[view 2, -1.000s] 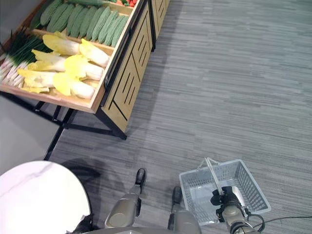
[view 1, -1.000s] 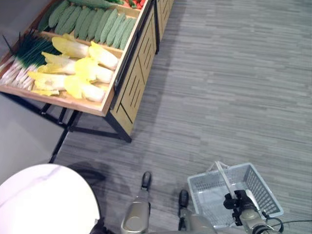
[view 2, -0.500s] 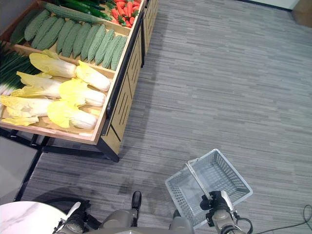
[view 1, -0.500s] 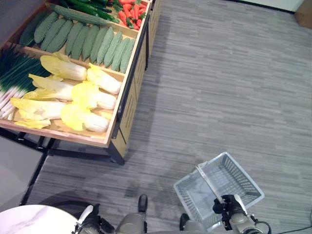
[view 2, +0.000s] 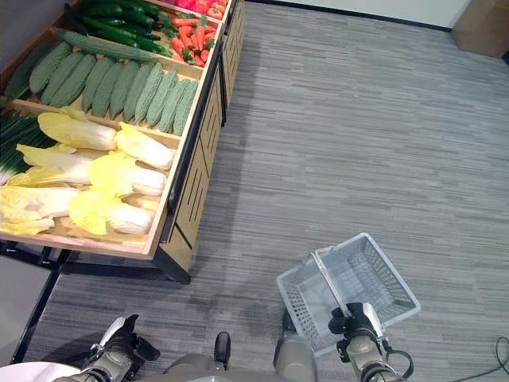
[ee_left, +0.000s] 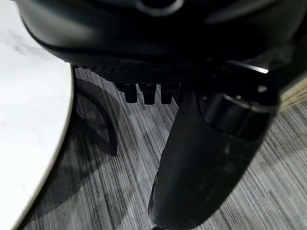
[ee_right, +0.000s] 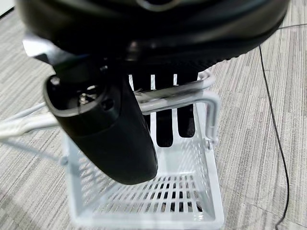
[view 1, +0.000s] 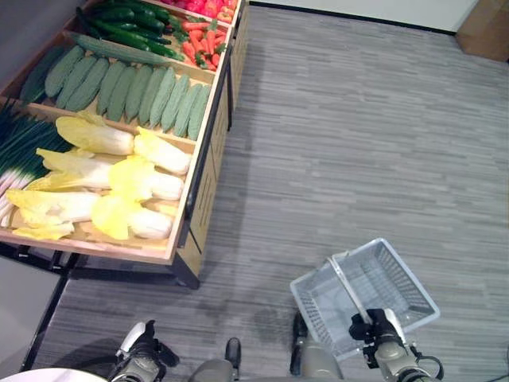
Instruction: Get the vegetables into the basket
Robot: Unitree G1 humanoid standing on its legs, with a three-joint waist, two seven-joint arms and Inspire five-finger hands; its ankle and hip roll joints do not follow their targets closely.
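A white slatted basket point(view 1: 409, 271) hangs empty at the lower right over the floor. My right hand point(view 1: 381, 340) is shut on the basket handle point(ee_right: 184, 92); the right wrist view shows its fingers curled round the bar above the basket's inside point(ee_right: 144, 211). The vegetables lie on a wooden stand point(view 1: 200, 191) at the left: yellow-white cabbages point(view 1: 119, 175), pale green ridged gourds point(view 1: 135, 83), green onions point(view 1: 24, 151), dark cucumbers point(view 1: 127, 24) and red carrots point(view 1: 199, 40). My left hand point(view 1: 140, 352) hangs low at the lower left, fingers relaxed and holding nothing.
Grey striped carpet point(view 1: 358, 143) spreads to the right of the stand. A white round table point(ee_left: 29, 120) stands close beside my left hand. A brown box point(view 1: 485, 32) sits by the far wall at the top right.
The camera has moved: more of the stand's far trays show and the round table has slid out at the lower left. My left hand has come into view. The basket stays in my right hand.
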